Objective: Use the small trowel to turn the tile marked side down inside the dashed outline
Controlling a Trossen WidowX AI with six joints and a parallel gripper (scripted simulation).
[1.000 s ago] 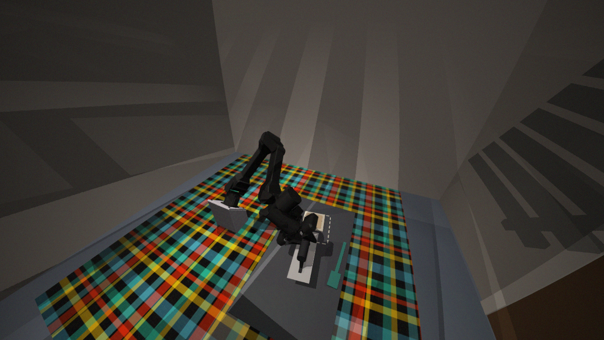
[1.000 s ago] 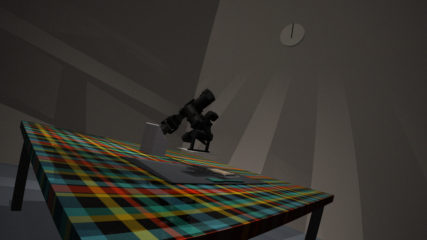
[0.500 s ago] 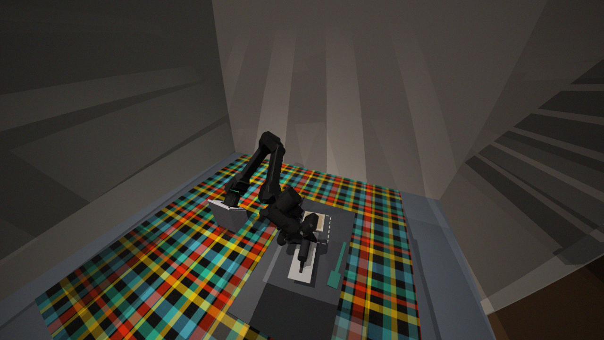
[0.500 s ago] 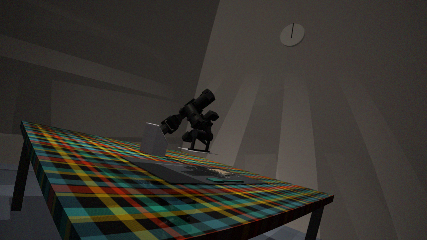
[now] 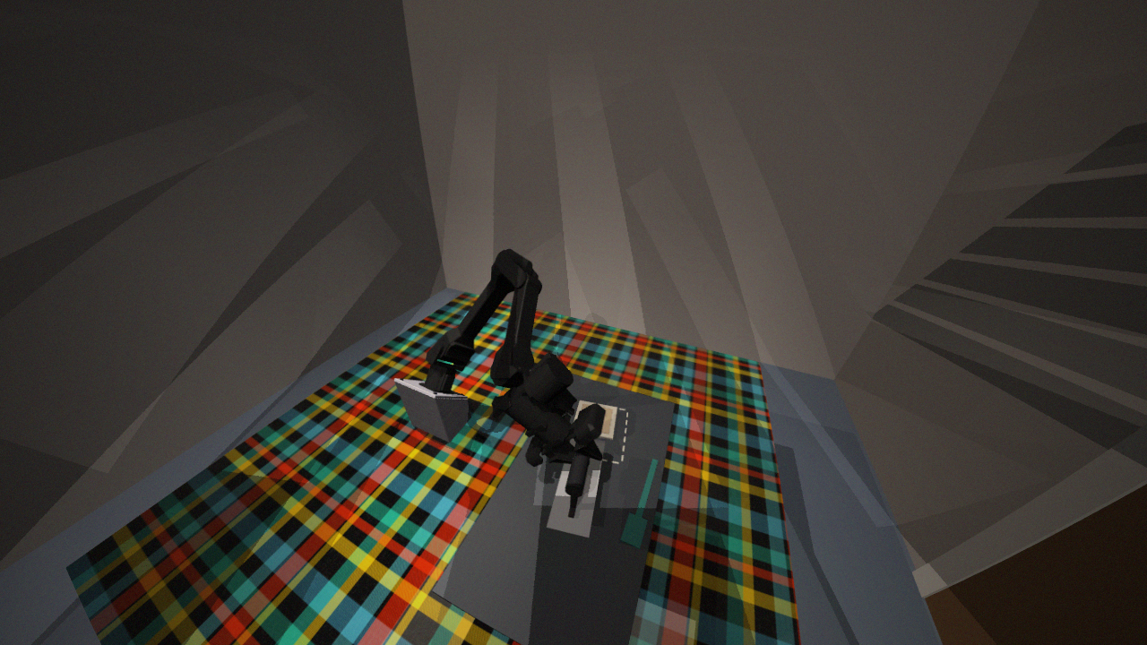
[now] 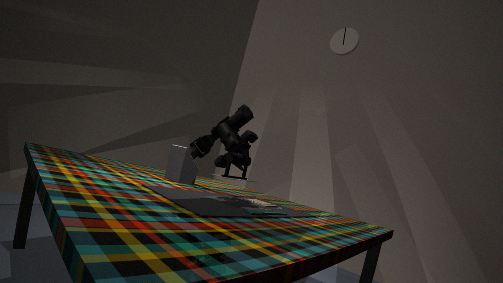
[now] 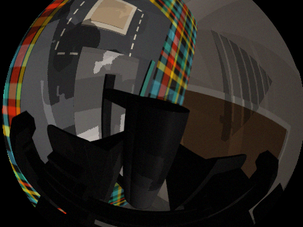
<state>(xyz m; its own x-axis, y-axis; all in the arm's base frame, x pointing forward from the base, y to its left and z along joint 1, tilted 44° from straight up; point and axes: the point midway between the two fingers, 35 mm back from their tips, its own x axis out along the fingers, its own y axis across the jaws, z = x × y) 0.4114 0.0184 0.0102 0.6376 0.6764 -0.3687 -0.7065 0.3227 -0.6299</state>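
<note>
My gripper point(image 5: 564, 455) point(image 6: 236, 155) point(image 7: 148, 136) is shut on the trowel's black handle point(image 5: 577, 473) point(image 7: 154, 142). The trowel's pale blade point(image 5: 569, 522) point(image 6: 218, 176) point(image 7: 89, 98) hangs above the mat, on the near side of the tile, and does not touch it. The tile point(image 5: 609, 422) point(image 6: 261, 202) point(image 7: 112, 15) lies flat on the mat, with a tan face and cream border up. The underside is hidden. It lies mostly within the dashed outline point(image 7: 61, 53); its far edge seems to lie at or over the far line.
A green spatula-like tool point(image 5: 633, 529) point(image 6: 254, 212) point(image 7: 147, 79) lies near the dark mat's point(image 5: 496, 553) right edge. The grey block point(image 5: 433, 413) point(image 6: 180, 165) at the arm's base stands on the plaid table point(image 5: 264, 513) point(image 6: 158, 242).
</note>
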